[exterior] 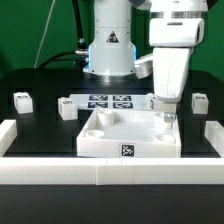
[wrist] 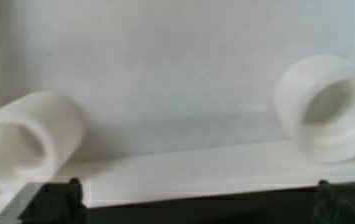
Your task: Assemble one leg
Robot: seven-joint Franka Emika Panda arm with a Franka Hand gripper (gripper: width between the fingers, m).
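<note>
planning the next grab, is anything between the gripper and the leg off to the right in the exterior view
Nothing visible. The gripper is over the white panel's corner. The leg stands apart toward the exterior view's right, with only bare table between.

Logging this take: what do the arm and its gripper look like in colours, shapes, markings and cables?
The arm is glossy white with rounded segments. Its base column carries a small dark triangular sticker and a blue glowing ring lower down. The gripper has a boxy white body, and its fingers are slim and dark. Dark and pale cables run behind the base.
</note>
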